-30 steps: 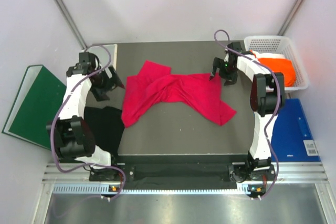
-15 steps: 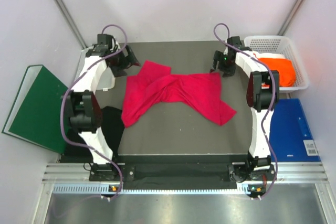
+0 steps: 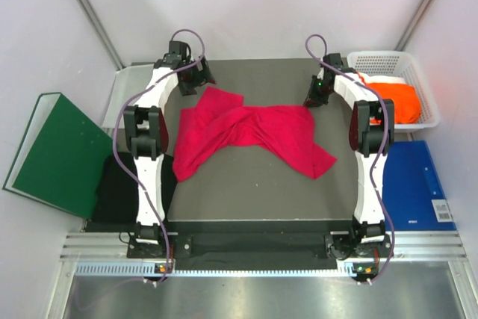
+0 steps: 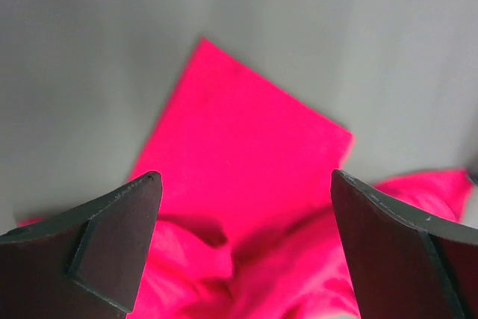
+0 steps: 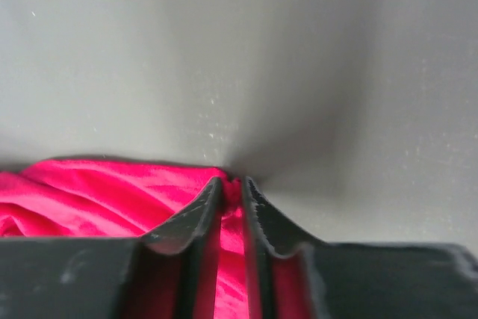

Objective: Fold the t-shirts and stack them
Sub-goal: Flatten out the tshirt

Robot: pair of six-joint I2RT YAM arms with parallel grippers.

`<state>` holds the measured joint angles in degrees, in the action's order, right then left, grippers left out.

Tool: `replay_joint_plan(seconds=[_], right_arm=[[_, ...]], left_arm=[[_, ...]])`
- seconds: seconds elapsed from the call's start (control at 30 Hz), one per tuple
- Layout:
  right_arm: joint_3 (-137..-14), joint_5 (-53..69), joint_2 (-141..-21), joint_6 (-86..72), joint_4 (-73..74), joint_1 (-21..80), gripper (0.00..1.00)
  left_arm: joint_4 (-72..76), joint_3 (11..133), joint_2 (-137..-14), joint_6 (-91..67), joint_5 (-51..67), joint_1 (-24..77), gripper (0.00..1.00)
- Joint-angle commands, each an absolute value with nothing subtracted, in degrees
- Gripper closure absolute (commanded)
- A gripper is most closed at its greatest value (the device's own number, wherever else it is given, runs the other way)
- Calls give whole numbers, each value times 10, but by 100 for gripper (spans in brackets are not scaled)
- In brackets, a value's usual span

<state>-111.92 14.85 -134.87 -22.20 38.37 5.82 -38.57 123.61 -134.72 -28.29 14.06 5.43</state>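
Note:
The crimson-pink t-shirt (image 3: pixel 246 132) lies crumpled across the middle of the dark mat. My right gripper (image 3: pixel 308 101) is at its far right corner, and in the right wrist view the right gripper (image 5: pixel 231 184) is shut on a pinch of the pink cloth (image 5: pixel 97 192). My left gripper (image 3: pixel 202 82) hovers over the shirt's far left corner. In the left wrist view the left gripper (image 4: pixel 245 178) stands open above a flat corner of the shirt (image 4: pixel 239 117), touching nothing. The black t-shirt (image 3: pixel 119 184) lies off the mat's left edge. An orange t-shirt (image 3: pixel 396 99) sits in a basket.
A white basket (image 3: pixel 385 57) holding the orange shirt stands at the back right. A blue board (image 3: pixel 418 184) lies in front of it. A green binder (image 3: pixel 52 151) lies at the far left. A white tray (image 3: pixel 138 76) sits at the back left corner.
My left arm has swung from the table's left side to the back, over the shirt's far left corner. The right gripper has moved down to the far right corner and shut on it.

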Motion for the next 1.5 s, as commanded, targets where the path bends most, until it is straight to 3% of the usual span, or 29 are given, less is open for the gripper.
replay_joint_plan(seconds=[0.0, 0.17, 0.53, 0.8, 0.93, 1.13, 1.2, 1.23, 1.27, 1.3, 1.47], right_arm=[[-1109, 155, -1361, -221, 407, 59, 90], [-1083, 152, -1335, -208, 410, 59, 100], [-1058, 155, -1304, -209, 406, 59, 100], [-1064, 162, -1310, -217, 404, 59, 100], [-1062, 159, -1308, -218, 405, 59, 100], [-1059, 155, -1302, -221, 404, 58, 100], [-1058, 155, -1301, -225, 402, 58, 100], [-1058, 156, -1299, -226, 401, 58, 100], [-1058, 156, -1299, -227, 402, 58, 100], [-1058, 156, -1298, -227, 402, 58, 100], [-1054, 154, -1285, -227, 404, 59, 100]], left_arm=[[-374, 1292, -1377, -268, 98, 52, 1], [-400, 1304, -1383, -251, 90, 52, 1], [-410, 1099, -1230, -232, 49, 9, 1], [-394, 986, -1199, -239, 51, 4, 2], [-394, 991, -1230, -244, 71, 4, 17], [-396, 992, -1258, -245, 80, 4, 32], [-399, 990, -1263, -243, 76, 4, 44], [-403, 991, -1265, -243, 73, 4, 52], [-404, 991, -1267, -242, 70, 4, 82], [-407, 995, -1267, -243, 65, 4, 100], [-412, 1005, -1234, -238, 14, 4, 100]])
